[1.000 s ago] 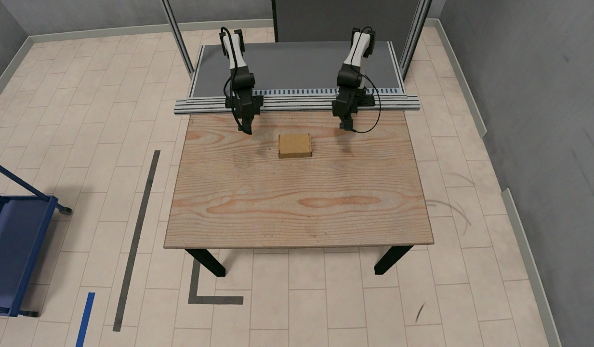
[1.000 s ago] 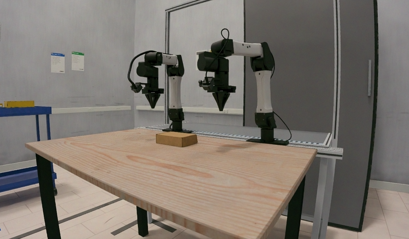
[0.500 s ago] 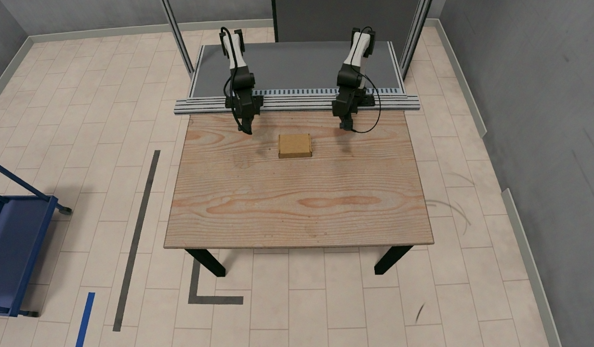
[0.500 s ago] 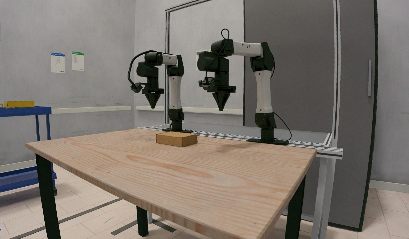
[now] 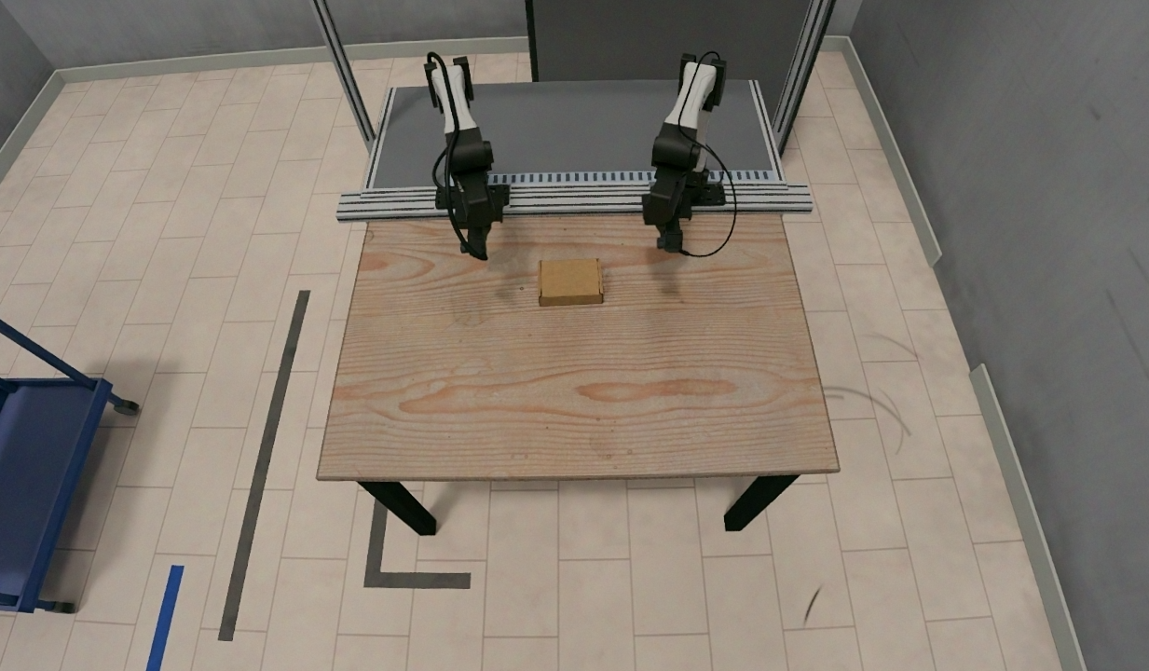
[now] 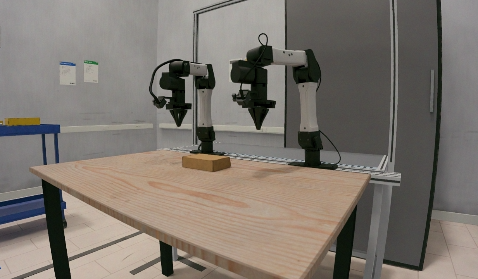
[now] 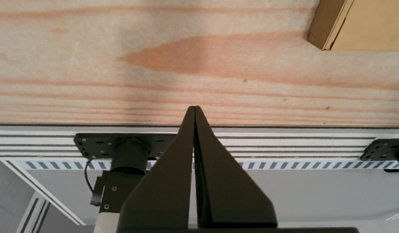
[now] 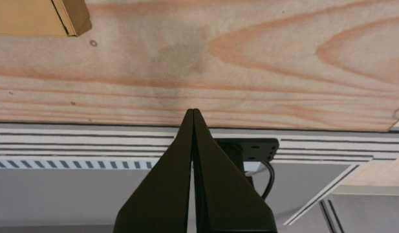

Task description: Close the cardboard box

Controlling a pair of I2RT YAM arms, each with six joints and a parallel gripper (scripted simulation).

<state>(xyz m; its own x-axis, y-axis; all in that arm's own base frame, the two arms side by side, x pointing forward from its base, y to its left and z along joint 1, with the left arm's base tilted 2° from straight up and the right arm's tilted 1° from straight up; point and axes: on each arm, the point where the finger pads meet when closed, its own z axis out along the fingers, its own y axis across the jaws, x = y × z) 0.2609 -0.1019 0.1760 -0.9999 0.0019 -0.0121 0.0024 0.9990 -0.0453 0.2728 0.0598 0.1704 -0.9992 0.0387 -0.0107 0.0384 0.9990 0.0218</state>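
The cardboard box (image 5: 570,281) (image 6: 204,162) (image 7: 374,26) (image 8: 28,17) lies flat on the wooden table (image 5: 578,433) (image 6: 185,208), with its lid down and level and its visible walls upright. No strip or flap stands up. In the wrist views a narrow dark gap runs between the lid and each visible side wall; the tucked side flaps cannot be seen. My left gripper (image 6: 258,129) (image 7: 194,112) is shut and empty, high above the table, to one side of the box. My right gripper (image 6: 178,125) (image 8: 193,115) is shut and empty, high on the other side. Neither touches the box.
Behind the table runs the metal rail (image 5: 574,199) (image 7: 283,142) (image 8: 73,139) that carries both arm bases. Upright frame posts stand beyond it. A blue cart (image 5: 40,467) (image 6: 23,130) stands on the floor, away from the table.
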